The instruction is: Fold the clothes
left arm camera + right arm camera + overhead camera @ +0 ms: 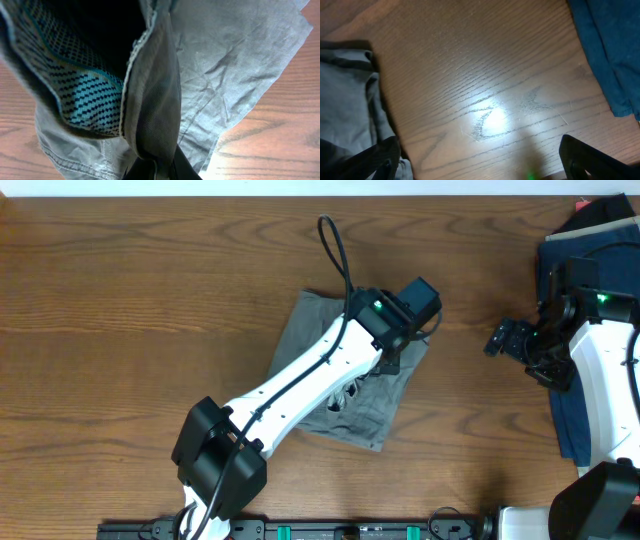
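1. Your left arm (300,385): lies across the shorts (315,330) at the middle of the desk (120,300) and hides their centre.
2. Left gripper (159,169): clenched on a raised fold of them.
3. Right gripper (505,338): jaws spread, over bare wood.
4. Dark blue garment (562,415): right edge.

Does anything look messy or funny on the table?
Yes. The grey shorts lie crooked and crumpled in the middle of the table. The left gripper pinches a fold up, so a blue-patterned lining shows. A dark blue garment lies flat at the right edge.
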You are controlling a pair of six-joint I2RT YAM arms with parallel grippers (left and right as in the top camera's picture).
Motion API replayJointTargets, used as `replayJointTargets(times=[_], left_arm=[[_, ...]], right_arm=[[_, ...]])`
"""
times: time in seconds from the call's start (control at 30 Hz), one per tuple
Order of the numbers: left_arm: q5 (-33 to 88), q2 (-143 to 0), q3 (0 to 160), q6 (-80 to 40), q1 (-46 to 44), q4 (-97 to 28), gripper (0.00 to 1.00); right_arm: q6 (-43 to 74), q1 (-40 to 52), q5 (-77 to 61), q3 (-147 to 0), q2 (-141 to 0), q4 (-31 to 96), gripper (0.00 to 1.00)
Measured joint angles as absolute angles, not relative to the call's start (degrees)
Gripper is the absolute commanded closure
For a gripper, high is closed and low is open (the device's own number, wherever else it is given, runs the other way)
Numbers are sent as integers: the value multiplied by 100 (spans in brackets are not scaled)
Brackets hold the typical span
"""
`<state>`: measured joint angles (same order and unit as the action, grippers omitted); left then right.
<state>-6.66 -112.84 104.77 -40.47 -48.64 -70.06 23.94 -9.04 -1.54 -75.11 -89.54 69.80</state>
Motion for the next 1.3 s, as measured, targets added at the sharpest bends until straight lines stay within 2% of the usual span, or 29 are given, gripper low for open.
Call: replayJointTargets(times=[0.5,0.57,0.6,0.7,1.13,1.3], left_arm=[[-298,-11773,10477,-4047,-5063,-6853,92],[-246,-11810,10477,-4032,-5089,-6853,83],[-209,-11810,10477,-4021,-5098,-6849,74],[-71,-11810,10477,-4036,-5131,-6816,70],[117,-11808,10477,-3837,-5170,-6925,70],[134,-11712,10477,-3675,-4807,-6842,71]], right_arm=[[2394,-904,-154,-7511,-8954,6980,1],[2394,-904,-154,-7511,-8954,6980,1],[2394,-904,-154,-7511,-8954,6982,1],[2394,-904,-154,-7511,-8954,6982,1],[2394,-904,-154,-7511,-8954,6982,1],[2394,-904,-154,-7511,-8954,6980,1]])
